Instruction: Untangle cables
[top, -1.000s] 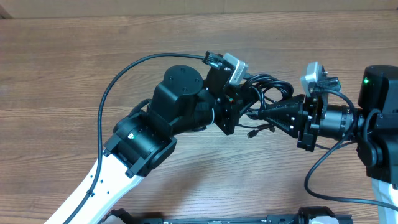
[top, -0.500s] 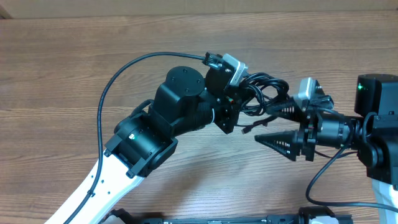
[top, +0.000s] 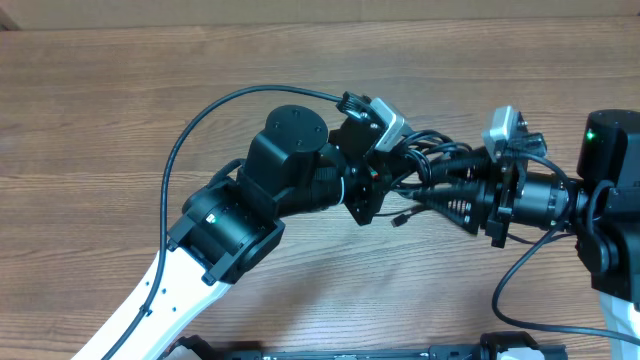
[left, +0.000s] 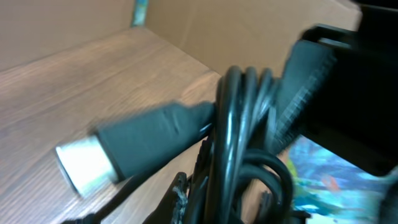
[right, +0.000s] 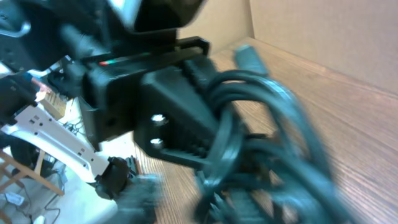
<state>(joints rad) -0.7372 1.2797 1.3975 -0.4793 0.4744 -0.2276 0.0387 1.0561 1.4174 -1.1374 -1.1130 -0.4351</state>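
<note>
The cables (top: 432, 150) are a bunch of thin black loops hanging between my two grippers above the wooden table. My left gripper (top: 385, 178) is shut on the bunch's left side. In the left wrist view the cables (left: 231, 124) run up between its fingers, and a silver-tipped plug (left: 84, 163) sticks out to the left. My right gripper (top: 426, 192) comes in from the right, its fingers still partly open, closing on the lower strands. The right wrist view is blurred, with the cables (right: 264, 118) looping in front of the left gripper's black fingers (right: 177, 112). A small plug end (top: 400, 218) dangles below.
The left arm's thick black cable (top: 195, 115) arcs over the table (top: 100, 120) to its wrist camera. A cardboard wall (top: 320, 10) runs along the far edge. Both arm bases stand at the near edge.
The right gripper opened wide and is now closing its fingers on the bunch. The left gripper tilted slightly, still holding the cables.
</note>
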